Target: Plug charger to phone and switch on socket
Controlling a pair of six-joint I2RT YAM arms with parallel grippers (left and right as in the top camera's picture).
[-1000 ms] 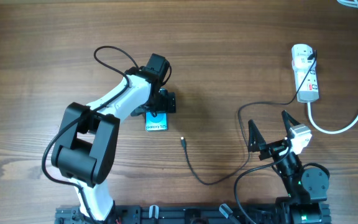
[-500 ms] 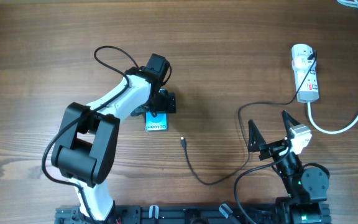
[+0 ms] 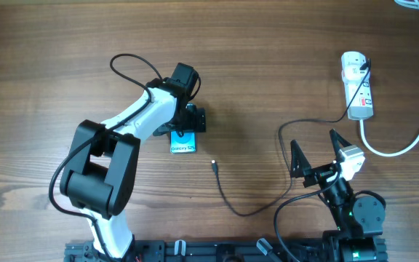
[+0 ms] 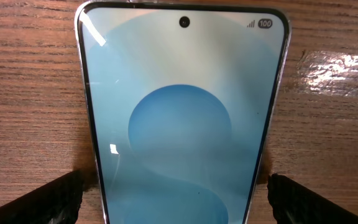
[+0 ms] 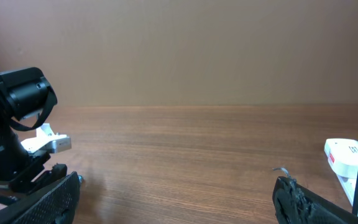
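Note:
The phone (image 3: pixel 183 143) lies flat on the table left of centre, its teal screen up, and fills the left wrist view (image 4: pixel 179 118). My left gripper (image 3: pixel 186 127) is open over the phone's middle, one finger on each side and clear of its edges (image 4: pixel 178 199). The charger cable (image 3: pixel 257 209) curves across the table from the socket, and its plug tip (image 3: pixel 214 164) lies free to the right of the phone. The white socket (image 3: pixel 357 85) lies at the far right, also seen in the right wrist view (image 5: pixel 352 160). My right gripper (image 3: pixel 316 151) is open and empty near the front (image 5: pixel 178 196).
A thick white cord (image 3: pixel 413 142) loops from the socket along the right table edge. The black cable of the left arm (image 3: pixel 126 65) arches above the table behind the phone. The left arm itself shows in the right wrist view (image 5: pixel 11 124).

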